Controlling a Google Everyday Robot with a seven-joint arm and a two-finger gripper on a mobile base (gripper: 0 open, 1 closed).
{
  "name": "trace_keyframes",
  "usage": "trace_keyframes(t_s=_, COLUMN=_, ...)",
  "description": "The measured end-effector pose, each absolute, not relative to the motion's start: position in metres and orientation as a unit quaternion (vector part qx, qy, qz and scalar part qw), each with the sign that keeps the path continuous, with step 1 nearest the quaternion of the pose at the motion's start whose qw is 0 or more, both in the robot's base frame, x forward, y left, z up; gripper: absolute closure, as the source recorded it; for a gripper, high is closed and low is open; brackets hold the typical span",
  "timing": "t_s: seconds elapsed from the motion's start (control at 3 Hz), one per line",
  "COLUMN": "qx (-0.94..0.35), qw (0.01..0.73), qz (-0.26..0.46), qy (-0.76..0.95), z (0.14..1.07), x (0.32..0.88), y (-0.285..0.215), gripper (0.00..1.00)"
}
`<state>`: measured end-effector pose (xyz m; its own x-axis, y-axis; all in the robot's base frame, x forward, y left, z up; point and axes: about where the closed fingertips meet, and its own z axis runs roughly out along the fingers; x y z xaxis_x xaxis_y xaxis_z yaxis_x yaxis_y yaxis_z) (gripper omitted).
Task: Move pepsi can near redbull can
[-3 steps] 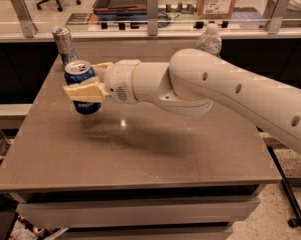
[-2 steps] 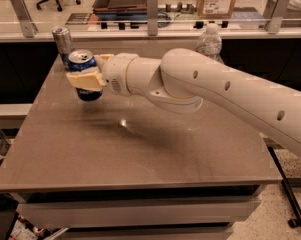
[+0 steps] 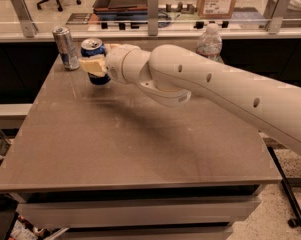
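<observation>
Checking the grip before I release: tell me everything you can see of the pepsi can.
The pepsi can is dark blue with a silver top, near upright, at the far left of the table. The gripper is shut across its middle, so only top and lower body show. The redbull can stands just left of it, apart. The pepsi can's base is clear of the table.

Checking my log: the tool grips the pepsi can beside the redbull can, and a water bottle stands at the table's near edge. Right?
No: the camera view shows the water bottle at the table's far edge. The tool grips the pepsi can beside the redbull can.
</observation>
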<state>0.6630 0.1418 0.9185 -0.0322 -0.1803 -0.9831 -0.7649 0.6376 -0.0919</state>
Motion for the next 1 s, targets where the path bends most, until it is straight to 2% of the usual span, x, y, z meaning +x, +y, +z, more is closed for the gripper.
trace_keyframes(t_s=0.33, qx=-0.338, qw=0.595, qz=0.215, qy=0.697, z=0.902, x=0.681, y=0.138, gripper=1.0)
trace_keyframes(t_s=1.0, qx=-0.346, qw=0.59, qz=0.207, qy=0.699, z=0.885, x=0.715, y=0.152, gripper=1.0)
